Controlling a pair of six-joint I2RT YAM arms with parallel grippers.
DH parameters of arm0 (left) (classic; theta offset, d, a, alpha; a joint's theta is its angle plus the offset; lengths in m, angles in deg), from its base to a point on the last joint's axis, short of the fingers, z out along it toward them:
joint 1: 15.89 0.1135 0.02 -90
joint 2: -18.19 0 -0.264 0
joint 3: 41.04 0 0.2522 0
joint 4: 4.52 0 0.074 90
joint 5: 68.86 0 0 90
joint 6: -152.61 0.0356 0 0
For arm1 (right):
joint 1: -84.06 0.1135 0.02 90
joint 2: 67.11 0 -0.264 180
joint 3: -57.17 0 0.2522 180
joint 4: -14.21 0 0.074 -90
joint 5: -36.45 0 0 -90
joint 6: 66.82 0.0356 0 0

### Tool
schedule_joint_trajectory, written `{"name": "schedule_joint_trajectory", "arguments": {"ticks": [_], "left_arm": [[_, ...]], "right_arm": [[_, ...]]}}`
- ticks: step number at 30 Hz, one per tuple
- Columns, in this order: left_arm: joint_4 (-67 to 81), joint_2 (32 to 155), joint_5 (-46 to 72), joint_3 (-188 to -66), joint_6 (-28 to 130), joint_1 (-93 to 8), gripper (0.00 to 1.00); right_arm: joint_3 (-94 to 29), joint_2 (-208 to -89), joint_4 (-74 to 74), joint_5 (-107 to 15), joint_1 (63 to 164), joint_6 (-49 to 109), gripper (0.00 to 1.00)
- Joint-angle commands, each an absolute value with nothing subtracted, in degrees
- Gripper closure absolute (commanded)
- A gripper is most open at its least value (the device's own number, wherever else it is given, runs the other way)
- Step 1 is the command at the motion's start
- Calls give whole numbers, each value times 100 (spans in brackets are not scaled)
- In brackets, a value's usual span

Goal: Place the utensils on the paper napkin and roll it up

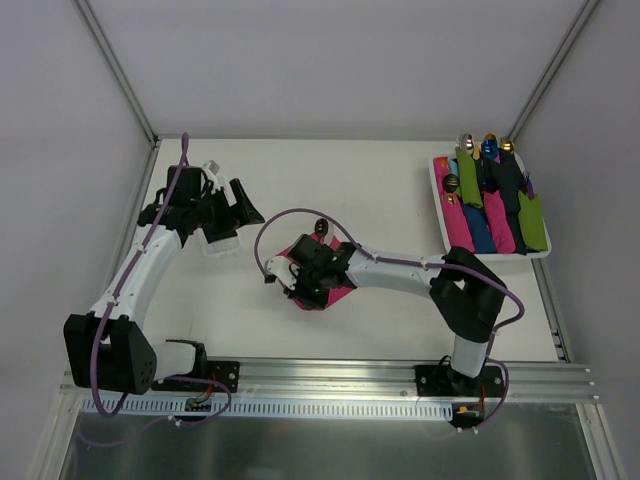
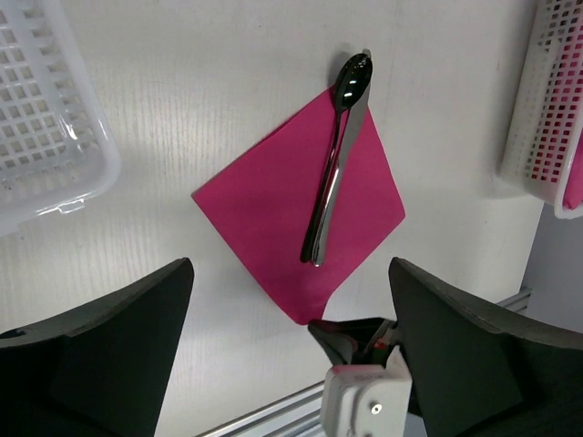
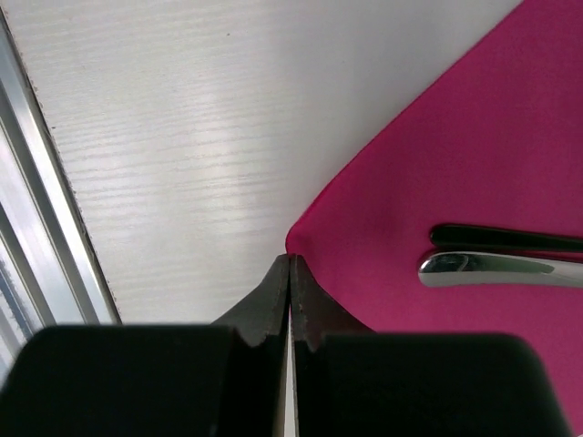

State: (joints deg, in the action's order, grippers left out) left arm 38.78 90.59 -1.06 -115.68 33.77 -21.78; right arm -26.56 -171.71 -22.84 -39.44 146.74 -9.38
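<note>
The magenta paper napkin (image 2: 273, 209) lies flat as a diamond on the table; it also shows in the top view (image 1: 338, 290). The dark, shiny utensils (image 2: 335, 168) lie together along its right side, heads past the far corner (image 1: 320, 226). My right gripper (image 3: 290, 261) is shut, its tips pinching the napkin's near corner (image 3: 305, 238); the utensil handle ends (image 3: 496, 266) lie just beyond. It appears in the top view (image 1: 298, 288) and the left wrist view (image 2: 360, 341). My left gripper (image 2: 291, 350) is wide open and empty, held above the table at the left (image 1: 228, 208).
A white mesh basket (image 2: 46, 127) sits under the left gripper (image 1: 218, 243). A white tray (image 1: 436, 200) with several rolled napkins stands at the back right, its wall in the left wrist view (image 2: 537, 100). The aluminium rail (image 1: 330, 375) runs along the near edge.
</note>
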Motion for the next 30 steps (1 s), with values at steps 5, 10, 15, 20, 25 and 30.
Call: {"name": "schedule_joint_trajectory", "arguments": {"ticks": [5,10,15,20,25,30], "left_arm": [[3588,8394,-189,-11026,3431,-2134,1],[3035,7858,-295,-10377,3317,-2134,1],[2322,7400,-531,-9682,3045,-2134,4],[1830,7461,-690,-9137,2851,-2143,22],[1355,7628,-866,-8785,2658,-2222,40],[1012,7733,-673,-8626,2622,-2564,50]], "right_arm": [[-3260,-17328,-2732,-2991,14058,-1460,100],[-3577,-17530,-3039,-2683,13689,-1803,100],[-3850,-17767,-3224,-2508,13495,-2129,100],[-4096,-18075,-3242,-2314,13170,-2253,100],[-4219,-18172,-3242,-2191,12968,-2305,100],[-4368,-18233,-3233,-2120,12853,-2287,100]]}}
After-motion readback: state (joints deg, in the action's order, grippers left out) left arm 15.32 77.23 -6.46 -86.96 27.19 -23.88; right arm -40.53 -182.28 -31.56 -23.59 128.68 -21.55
